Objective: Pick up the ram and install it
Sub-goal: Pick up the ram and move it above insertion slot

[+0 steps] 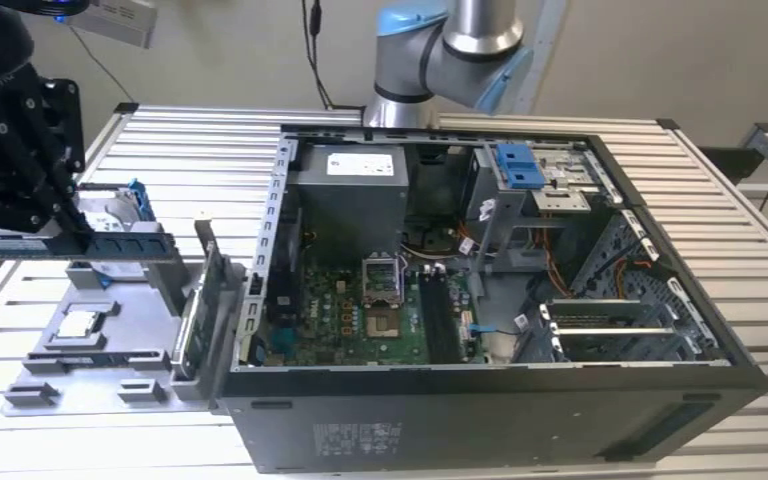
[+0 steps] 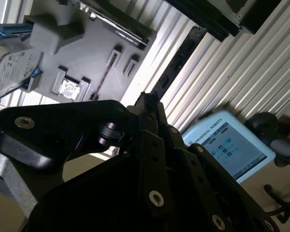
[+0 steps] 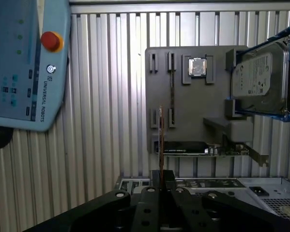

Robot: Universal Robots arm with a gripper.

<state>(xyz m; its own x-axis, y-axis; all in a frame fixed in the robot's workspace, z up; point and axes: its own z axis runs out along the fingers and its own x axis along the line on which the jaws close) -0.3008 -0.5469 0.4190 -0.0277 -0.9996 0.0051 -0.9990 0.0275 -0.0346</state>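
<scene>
Exterior view: hand [image 1: 75,238] closed on the ram [image 1: 131,244] above the grey fixture [image 1: 111,345]

So the ram [image 1: 107,244] is a long skinny dark green stick with black chips along it, sitting level and on edge at the exterior view's left. It's up in the air, pinched in the gripper [image 1: 69,240].
</scene>
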